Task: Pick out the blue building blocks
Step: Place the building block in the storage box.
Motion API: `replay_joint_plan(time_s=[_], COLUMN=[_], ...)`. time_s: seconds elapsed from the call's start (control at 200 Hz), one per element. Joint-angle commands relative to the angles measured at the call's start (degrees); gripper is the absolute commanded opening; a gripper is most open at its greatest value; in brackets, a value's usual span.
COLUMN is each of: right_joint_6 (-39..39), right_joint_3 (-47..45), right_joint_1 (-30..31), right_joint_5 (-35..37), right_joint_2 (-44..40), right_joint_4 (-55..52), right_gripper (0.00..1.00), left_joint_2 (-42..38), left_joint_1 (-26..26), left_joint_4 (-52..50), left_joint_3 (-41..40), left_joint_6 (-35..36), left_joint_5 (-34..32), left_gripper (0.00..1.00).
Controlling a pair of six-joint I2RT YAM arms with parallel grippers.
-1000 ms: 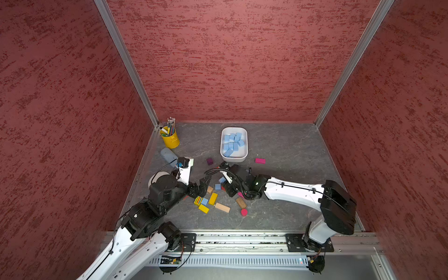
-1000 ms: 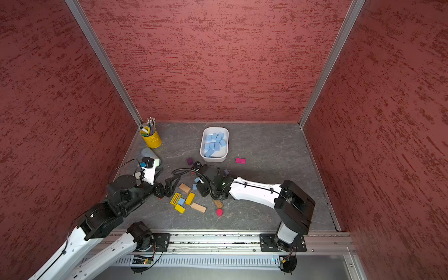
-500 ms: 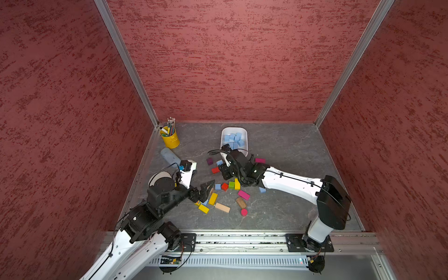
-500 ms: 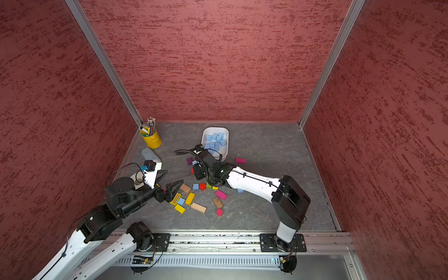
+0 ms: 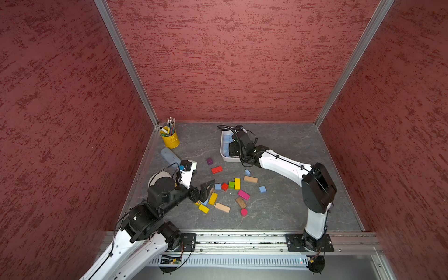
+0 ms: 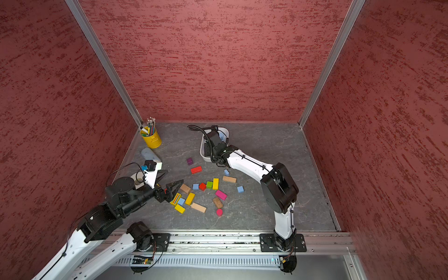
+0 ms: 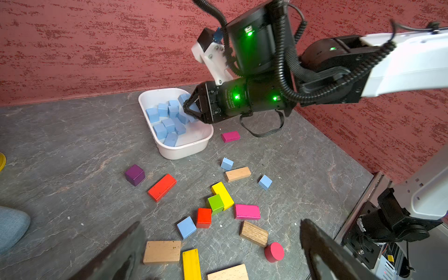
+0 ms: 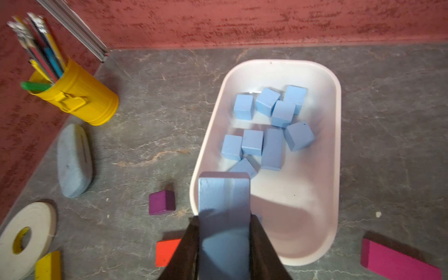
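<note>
Open counter (image 5: pixel 303 155) is found between the white tray (image 5: pixel 222 145) and the right wall, and a bare strip is seen between the tray and the yellow pencil cup (image 5: pixel 170 138). The tray's near end is overhung by the right claw (image 8: pixel 224 225), clamped on a blue block (image 8: pixel 224 194); bare tray floor is shown beneath. The front centre is crowded by scattered blocks (image 5: pixel 237 183), edged by the wide-spread left claw (image 5: pixel 208 188). The left edge is occupied by a grey pouch (image 5: pixel 169 155) and a tape roll (image 5: pixel 158 174).

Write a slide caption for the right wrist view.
Right hand holds a long blue block over the white tub where other blue blocks already lie.
</note>
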Motion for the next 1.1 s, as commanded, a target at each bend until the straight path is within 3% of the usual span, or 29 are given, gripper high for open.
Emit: replay_joint_plan(time_s=[0.0,0.586,1.097], right_joint_6=[1.0,0.6,1.1], right_joint_3=[3.5,15.2,21.5], right_joint_1=[-1.4,-6.7,-8.3], right_joint_5=[1.9,-0.2,-3.0], right_joint_2=[2.7,16.6,23.9], right_joint_4=[-1.9,-5.2,-6.7], right_gripper=[0.06,0.08,0.17], left_joint_2=[0.1,-0.1,0.1], left_joint_1=[0.2,0.2,0.1], left_joint_4=[0.6,0.4,0.3], left_joint_3=[0.0,0.0,0.0], left_joint_6=[0.5,0.4,0.3], left_joint_5=[-0.8,-0.9,-1.0], left_gripper=[0.99,1.0,0.99])
